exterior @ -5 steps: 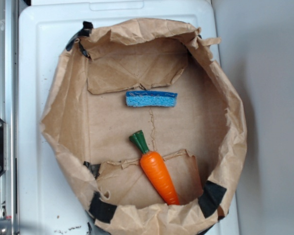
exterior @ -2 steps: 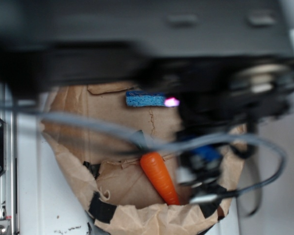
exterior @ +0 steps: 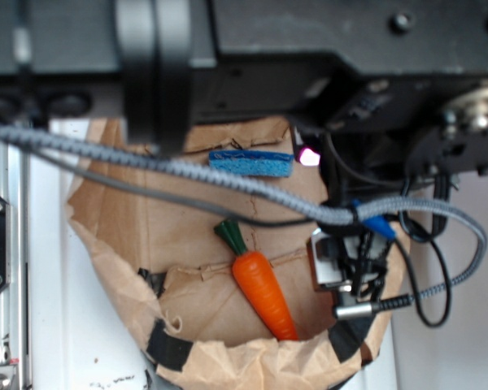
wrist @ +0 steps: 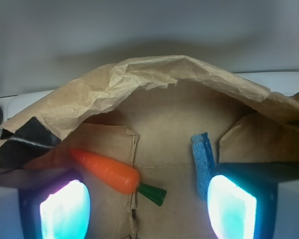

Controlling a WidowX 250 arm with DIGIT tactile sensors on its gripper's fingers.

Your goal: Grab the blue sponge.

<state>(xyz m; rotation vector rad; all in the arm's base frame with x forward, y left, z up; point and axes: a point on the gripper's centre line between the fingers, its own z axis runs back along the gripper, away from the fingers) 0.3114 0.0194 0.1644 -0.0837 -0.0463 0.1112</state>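
Place: we read this as a lab bench.
Signs: we see the aluminium rail (exterior: 2, 268) and white plastic lid (exterior: 57, 325).

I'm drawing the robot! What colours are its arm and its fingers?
The arm is mostly black with shiny silver bolts. Grey braided cables loop off it, one with a blue bit, and a tiny pink light shines. The gripper has black fingers with glowing turquoise pads.

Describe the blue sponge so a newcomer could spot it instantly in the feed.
Find the crumpled brown paper bag lying open on the white surface. On its flat floor lie two things: an orange carrot and the blue sponge. The sponge is the small flat rectangle, light blue with a darker blue edge, lying apart from the carrot.
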